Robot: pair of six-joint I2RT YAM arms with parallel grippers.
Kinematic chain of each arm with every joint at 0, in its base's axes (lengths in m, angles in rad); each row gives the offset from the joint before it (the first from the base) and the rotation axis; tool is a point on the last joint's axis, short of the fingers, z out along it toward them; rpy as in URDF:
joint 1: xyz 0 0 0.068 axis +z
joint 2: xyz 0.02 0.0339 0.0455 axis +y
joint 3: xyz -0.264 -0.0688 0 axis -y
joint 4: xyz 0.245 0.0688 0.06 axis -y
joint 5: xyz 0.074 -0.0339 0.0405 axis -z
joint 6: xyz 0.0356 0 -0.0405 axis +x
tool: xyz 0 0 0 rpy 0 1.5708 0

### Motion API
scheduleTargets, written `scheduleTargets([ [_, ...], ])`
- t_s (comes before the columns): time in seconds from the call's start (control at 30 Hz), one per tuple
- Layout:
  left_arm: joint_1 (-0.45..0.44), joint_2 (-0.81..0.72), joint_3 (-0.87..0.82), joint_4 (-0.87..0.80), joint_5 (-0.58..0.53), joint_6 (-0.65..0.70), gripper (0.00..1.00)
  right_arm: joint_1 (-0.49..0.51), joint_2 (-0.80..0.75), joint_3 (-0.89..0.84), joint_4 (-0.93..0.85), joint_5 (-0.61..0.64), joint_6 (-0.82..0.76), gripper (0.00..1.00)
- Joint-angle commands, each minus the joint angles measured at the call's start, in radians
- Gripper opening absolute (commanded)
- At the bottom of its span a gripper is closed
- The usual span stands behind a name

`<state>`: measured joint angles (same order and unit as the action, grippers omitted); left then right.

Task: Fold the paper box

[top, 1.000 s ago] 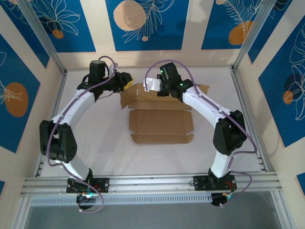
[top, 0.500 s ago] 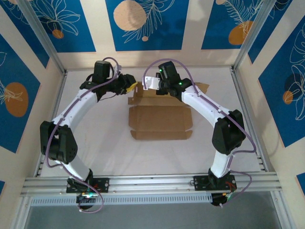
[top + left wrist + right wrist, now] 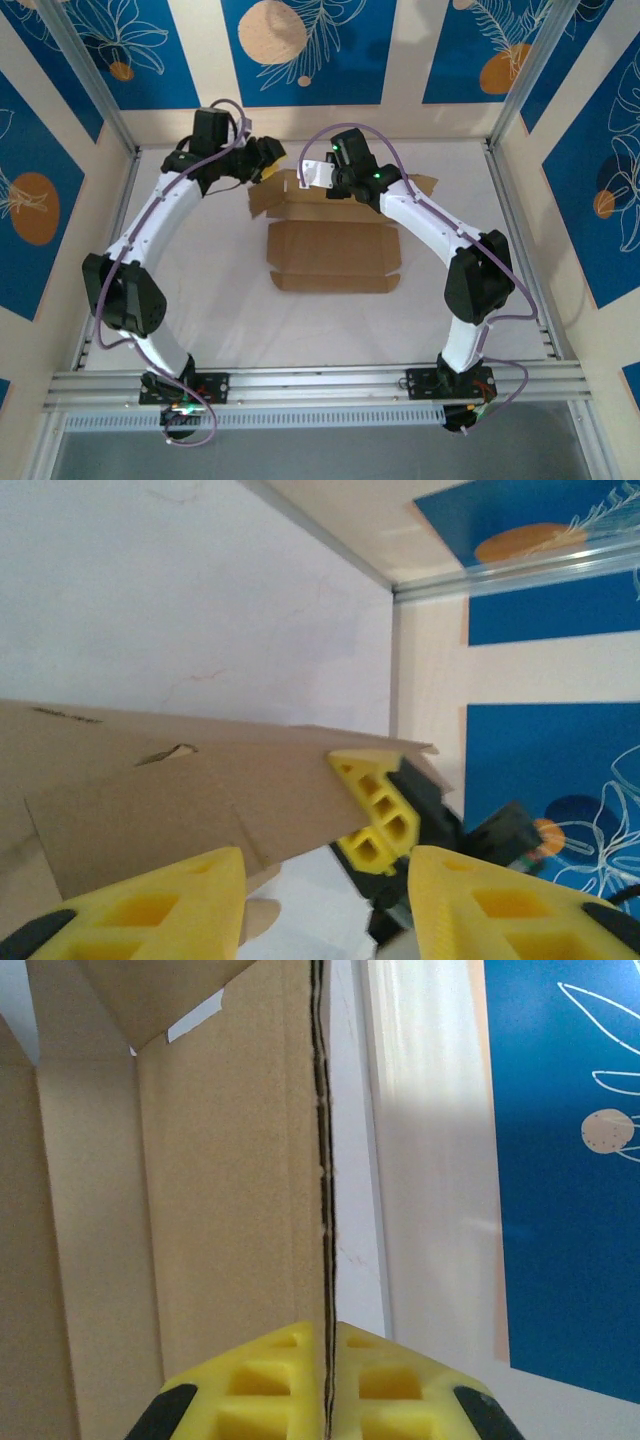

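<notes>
The brown paper box (image 3: 330, 250) lies mid-table, its near panels flat and its far panel standing up. My right gripper (image 3: 318, 180) is shut on that upright panel's top edge (image 3: 230, 1210), the cardboard pinched thin between its yellow fingertips (image 3: 327, 1345). My left gripper (image 3: 268, 168) hovers at the box's far left corner. Its jaws (image 3: 325, 885) are open and hold nothing, and a cardboard flap (image 3: 200, 790) hangs just ahead of them. One of the right gripper's yellow fingers (image 3: 380, 805) shows past that flap's edge.
The back wall (image 3: 310, 120) stands close behind both grippers. Aluminium posts (image 3: 505, 110) and side rails (image 3: 115, 215) bound the white table (image 3: 220, 310). A metal rail (image 3: 320, 385) with both arm bases runs along the near edge.
My left gripper's jaws widened and it pulled back from the box's far left flap, which shows again. The box slid slightly left. The right gripper kept its grip.
</notes>
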<state>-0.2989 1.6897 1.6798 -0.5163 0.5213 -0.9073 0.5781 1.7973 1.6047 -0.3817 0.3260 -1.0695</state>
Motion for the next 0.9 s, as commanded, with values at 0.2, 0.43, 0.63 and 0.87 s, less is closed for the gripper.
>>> scheduleTargets([
  [0.2, 0.045, -0.134, -0.036, -0.057, -0.003, 0.033, 0.49, -0.015, -0.071, 0.053, -0.042, -0.046, 0.041, 0.0],
  [0.43, 0.064, -0.229, -0.218, 0.019, 0.002, -0.163, 0.5, -0.014, -0.121, 0.059, -0.067, -0.043, 0.025, 0.0],
  [0.63, 0.058, -0.274, -0.287, 0.167, 0.049, -0.336, 0.53, 0.01, -0.134, 0.073, -0.089, -0.016, 0.007, 0.0],
  [0.87, 0.073, -0.289, -0.311, 0.22, 0.019, -0.374, 0.6, 0.031, -0.13, 0.084, -0.122, 0.007, 0.008, 0.0],
])
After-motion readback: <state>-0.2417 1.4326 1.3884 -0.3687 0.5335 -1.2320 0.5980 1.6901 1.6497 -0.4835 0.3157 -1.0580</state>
